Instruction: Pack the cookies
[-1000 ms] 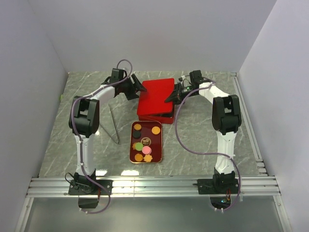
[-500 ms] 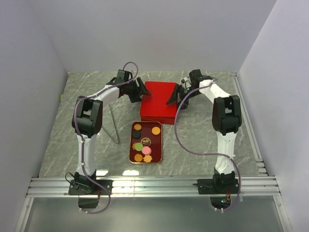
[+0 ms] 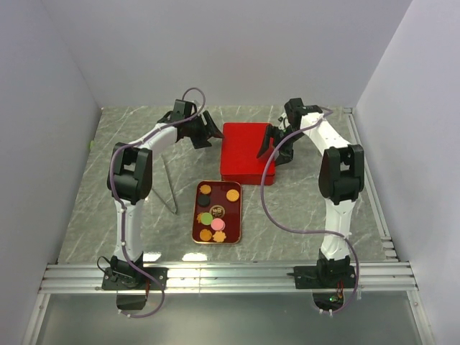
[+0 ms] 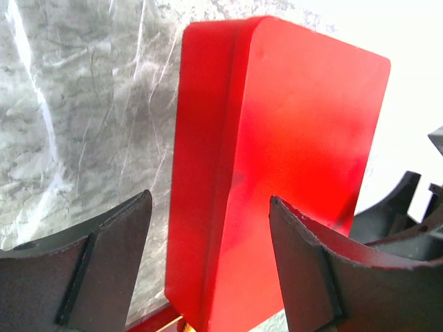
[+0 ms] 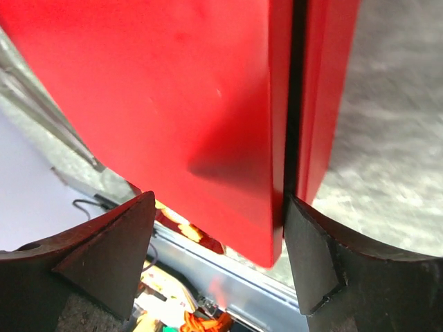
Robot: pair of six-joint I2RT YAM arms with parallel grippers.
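Jaws of the left gripper (image 4: 208, 200) and the right gripper (image 5: 220, 200) stand apart, holding nothing, and flank the red box (image 3: 244, 151) toward the tabletop's (image 3: 108, 208) far edge. The cookies (image 3: 215, 213) lie on a tray (image 3: 196, 215) just nearer, mid-tabletop. Opening the box likely needs level, matched grips on both sides.

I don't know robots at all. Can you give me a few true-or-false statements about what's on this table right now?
1. The red box is slightly open. True.
2. The cookies lie on a dark tray. True.
3. Every cookie is orange. False: there is also a green cookie and a pink cookie.
4. The left fingers are pinched shut. False: they stand apart, beside the red box's left edge.
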